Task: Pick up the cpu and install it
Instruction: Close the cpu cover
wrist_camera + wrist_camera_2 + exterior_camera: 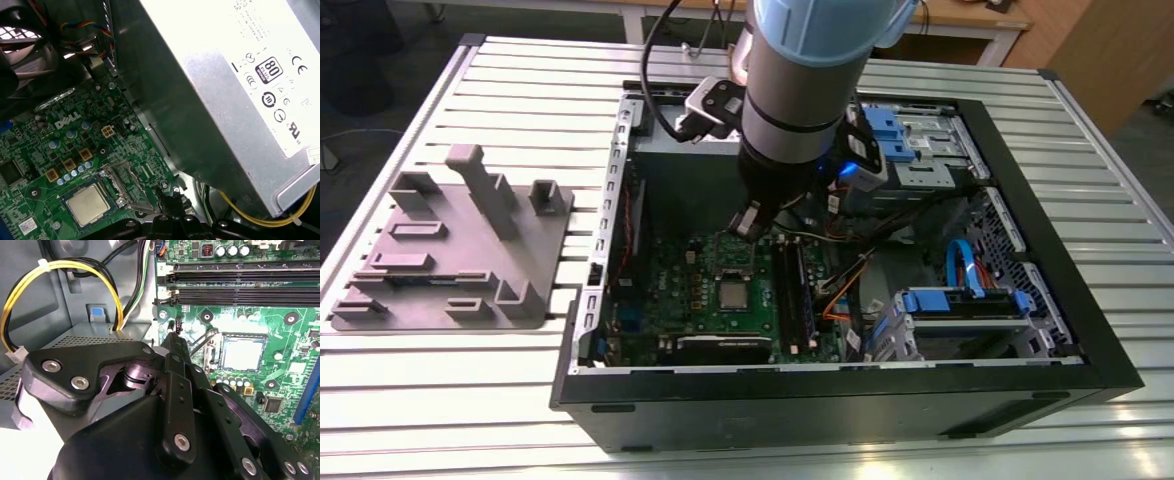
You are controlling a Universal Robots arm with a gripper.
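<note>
Item: the cpu point(735, 294). Location: it lies flat in its socket on the motherboard point(707, 270), inside the open computer case point(854, 395) on the slatted worktop point(480, 380). In the second wrist view it shows as a pale square point(243, 353) with the socket frame around it; in the first wrist view it shows again point(88, 203), silvery top up.

Item: the pincer point(750, 222). Location: inside the case, above the board, near the socket but apart from the chip. In the second wrist view its fingertips point(174, 338) stand drawn together to a narrow point, nothing between them. Judged state: closed and empty.

Item: socket latch lever point(200, 340). It stands raised beside the socket, close to the fingertips, so the work in hand reads as the socket clamp and not the chip itself.

Handling note for you: keep the tip low and slow, touch only the lever or frame, and stay off the chip's top and off the capacitors point(75, 172) beside the socket. Watch the memory slots point(240, 282) and the yellow cable bundle point(60, 270) for clearance on the pincer's flanks.

Item: power supply box point(235, 90). It sits close beside the arm.

Not made out: whether the chip is fully seated or only resting; whether the fingertips touch the lever or hang just short of it; the load plate's position, half covered by the pincer body point(165, 430). The grey fixture blocks point(454, 250) stand outside the case, well apart.
</note>
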